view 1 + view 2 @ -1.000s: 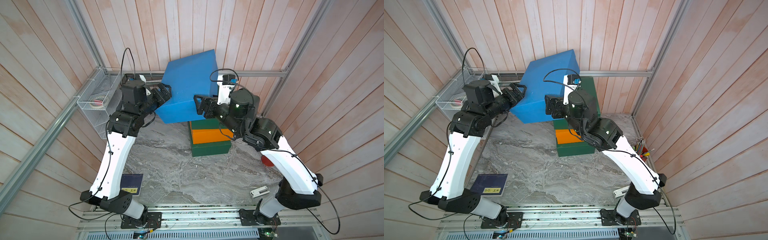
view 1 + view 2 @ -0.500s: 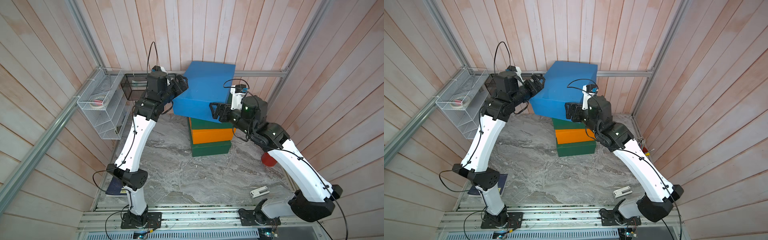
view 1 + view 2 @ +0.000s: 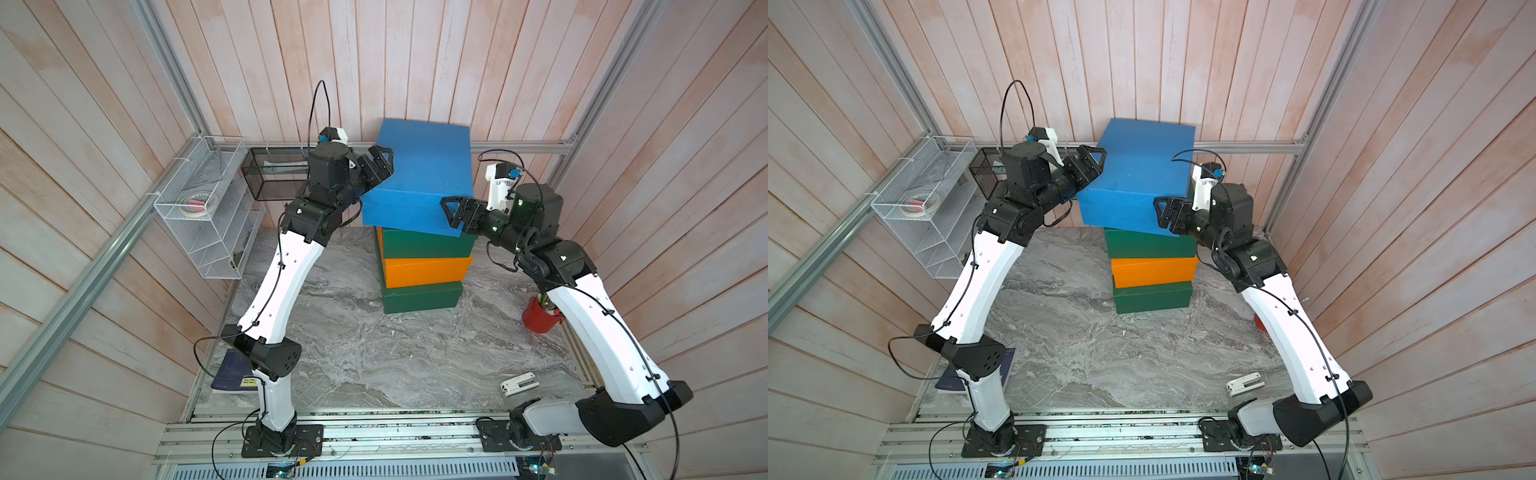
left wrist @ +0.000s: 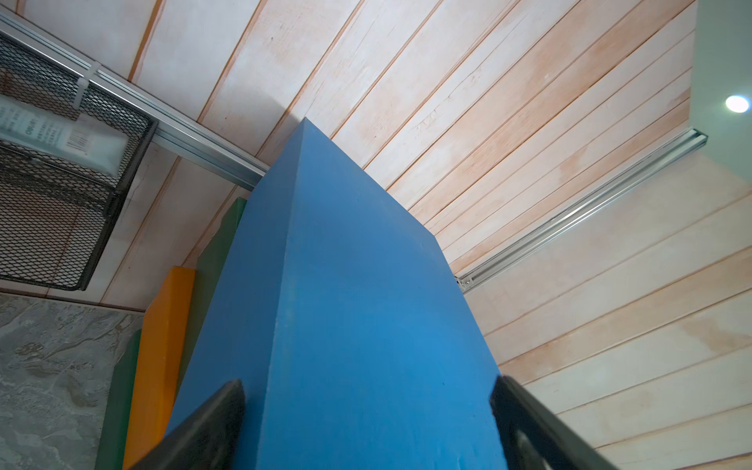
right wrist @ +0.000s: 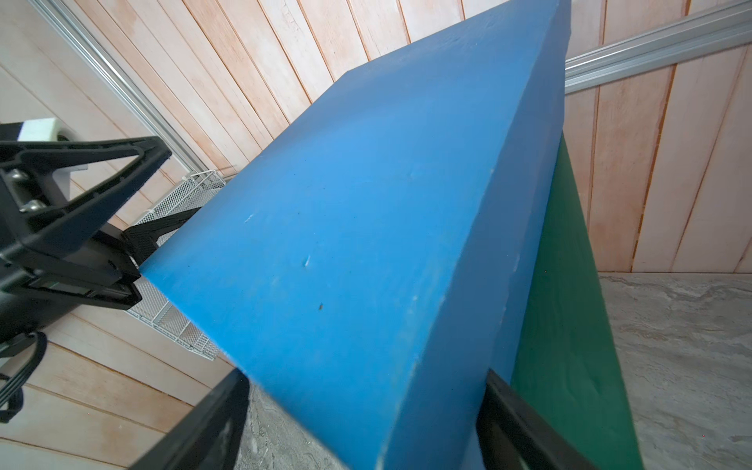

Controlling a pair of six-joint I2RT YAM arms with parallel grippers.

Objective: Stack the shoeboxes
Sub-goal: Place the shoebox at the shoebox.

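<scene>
Here, blue shoebox plain, basket label illegible.

Grey, marble-veined stone bench, bare over most of its middle and front in both top views. Standing flat on it at the back, about midway across: lowest dark green shoebox, one long side turned to the front. Upright at the right edge: red cup, partly hidden. Lying alone toward the front right, well apart from the cup: white stapler. Flat in the front left corner, half covered from above: dark blue booklet.
</scene>
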